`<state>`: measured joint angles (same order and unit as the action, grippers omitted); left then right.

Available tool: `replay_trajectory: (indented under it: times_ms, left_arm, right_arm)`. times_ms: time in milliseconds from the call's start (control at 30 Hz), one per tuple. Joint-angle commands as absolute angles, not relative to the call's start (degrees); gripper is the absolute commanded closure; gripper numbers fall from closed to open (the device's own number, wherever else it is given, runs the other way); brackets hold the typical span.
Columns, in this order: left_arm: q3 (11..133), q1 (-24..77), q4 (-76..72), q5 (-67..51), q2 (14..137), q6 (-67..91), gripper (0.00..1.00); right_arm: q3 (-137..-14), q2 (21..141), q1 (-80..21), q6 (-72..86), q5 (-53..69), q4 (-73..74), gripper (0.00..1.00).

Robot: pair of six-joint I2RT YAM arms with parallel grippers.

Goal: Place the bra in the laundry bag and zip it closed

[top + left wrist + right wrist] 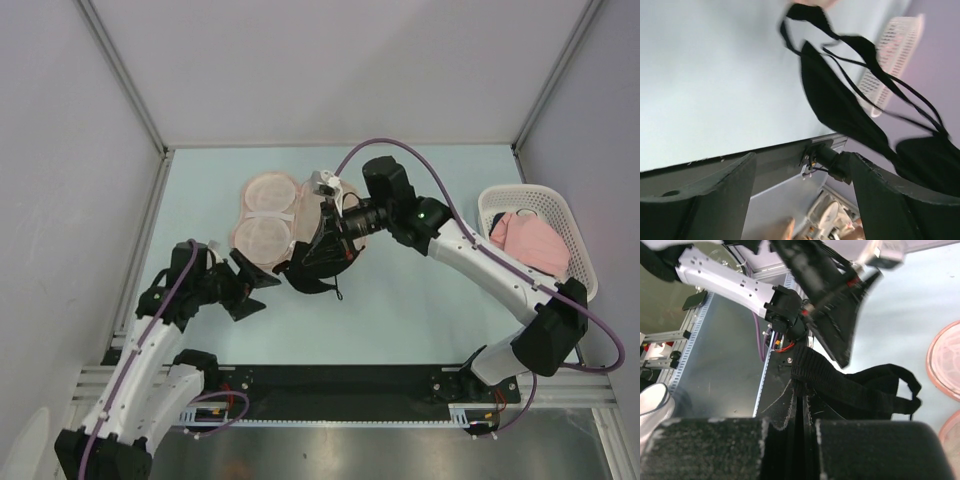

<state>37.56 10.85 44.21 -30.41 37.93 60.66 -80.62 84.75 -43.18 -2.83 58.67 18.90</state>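
Note:
The laundry bag [265, 215] lies open in mid-table and shows two round pale pink halves; its edge also shows in the right wrist view [946, 360]. My right gripper [335, 228] is shut on the black bra [318, 258] and holds it lifted over the bag's near edge. In the right wrist view the fingers [802, 390] pinch the bra's band [850, 382]. My left gripper [256, 284] is open and empty, just left of the hanging bra. In the left wrist view the bra's cup and straps [837, 102] hang ahead of the open gripper [802, 167].
A white lattice basket [568, 215] with a pink folded cloth [530, 240] stands at the table's right edge; it also shows in the left wrist view [892, 55]. The black rail [340, 380] runs along the near edge.

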Motion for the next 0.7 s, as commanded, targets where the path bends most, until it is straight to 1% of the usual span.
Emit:
replay_trajectory:
  times_ms: [0,100,200,300,433,500,533,567,667]
  left_arm:
    - [36.91,10.46,49.23,-31.90,44.72,76.55,0.18]
    - [36.82,10.37,44.66,-33.65,48.24,77.70,0.18]
    - [38.67,10.02,45.25,-32.88,49.65,76.73,0.16]
    - [38.41,9.93,46.22,-31.82,48.26,77.69,0.16]
    - [35.08,9.93,46.93,-30.50,42.11,82.25,0.16]
    - [34.37,9.84,47.28,-29.54,39.91,84.19,0.13]
    - [33.76,9.84,47.11,-28.75,38.34,85.94,0.08]
    - [33.75,9.93,46.24,-28.39,38.06,86.39,0.08]
    - [35.41,9.84,45.61,-28.83,41.47,85.17,0.05]
  right_arm:
    - [-82.79,83.14,-44.38,-6.85,59.86,20.65,1.00]
    - [-83.05,83.41,-45.09,-8.00,59.42,21.70,1.00]
    - [-83.23,83.50,-45.44,-8.96,58.80,23.11,1.00]
    - [-83.23,83.41,-45.62,-9.76,58.01,24.34,1.00]
    - [-83.06,82.97,-45.88,-10.11,57.48,24.87,1.00]
    - [-83.06,82.97,-46.05,-10.19,57.57,24.87,1.00]
    - [-83.14,83.06,-46.23,-10.20,57.66,25.05,1.00]
    - [-83.14,83.14,-46.40,-10.28,57.66,25.22,1.00]
    - [-83.50,83.41,-47.02,-11.16,58.01,25.93,1.00]
